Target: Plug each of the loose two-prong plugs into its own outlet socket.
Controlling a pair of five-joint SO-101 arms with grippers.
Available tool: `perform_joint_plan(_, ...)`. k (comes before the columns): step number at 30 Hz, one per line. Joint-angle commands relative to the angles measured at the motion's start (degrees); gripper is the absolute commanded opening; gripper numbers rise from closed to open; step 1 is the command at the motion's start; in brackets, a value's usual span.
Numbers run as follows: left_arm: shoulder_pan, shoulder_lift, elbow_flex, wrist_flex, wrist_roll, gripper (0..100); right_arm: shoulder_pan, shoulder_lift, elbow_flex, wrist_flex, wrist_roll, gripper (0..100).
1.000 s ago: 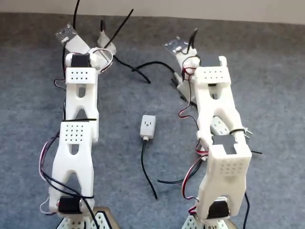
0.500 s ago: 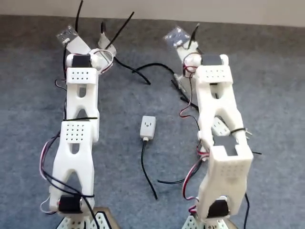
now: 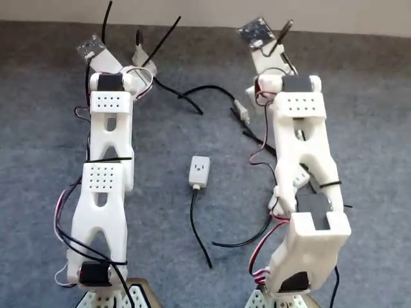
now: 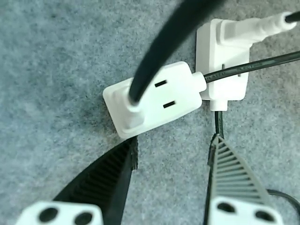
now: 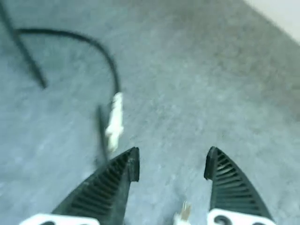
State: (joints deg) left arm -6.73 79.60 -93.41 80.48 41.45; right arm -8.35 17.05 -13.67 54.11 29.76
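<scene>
- The left gripper (image 4: 174,140) hovered with jaws apart and empty over an outlet socket (image 4: 157,98), whose slots faced the camera; a second white block (image 4: 220,61) lay just beside it.
- The right gripper (image 5: 172,154), jaws likewise apart and empty, hung above the carpet (image 3: 51,160); the loose plug (image 5: 114,121) lay outside the gap, on its black cord (image 5: 70,35).
- A central socket (image 3: 198,170) lay unheld between the arms.
- Risk: closing here would probably miss the plug.
- Risk: unanchored sockets could slide under insertion, and the stiff cord could twist the prongs off line.
- Risk: the black cable (image 4: 164,47) crossing the left camera could snag.
</scene>
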Motion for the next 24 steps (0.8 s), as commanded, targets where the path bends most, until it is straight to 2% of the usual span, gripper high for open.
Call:
perform_joint_plan(1, -0.84, -0.57, -1.89, -0.53, 0.0, 25, 0.75, 2.42, 2.51, -14.99, -0.7, 22.6)
perform_joint_plan(7, -0.84, -0.57, -1.89, -0.79, 0.0, 25, 0.31, 7.43, 3.3, -23.34, -0.7, 22.6)
perform_joint_plan(12, -0.66, -0.57, -1.89, -1.41, 0.0, 25, 1.89, 7.87, 3.56, -23.78, -0.79, 22.6)
perform_joint_plan(15, -0.66, -0.57, -1.89, -1.67, 0.0, 25, 4.09, 9.1, 3.56, -23.87, -4.4, 22.6)
perform_joint_plan(24, -0.75, -0.57, -1.8, -1.32, 0.0, 25, 5.41, 21.76, -1.45, -26.24, -5.89, 22.6)
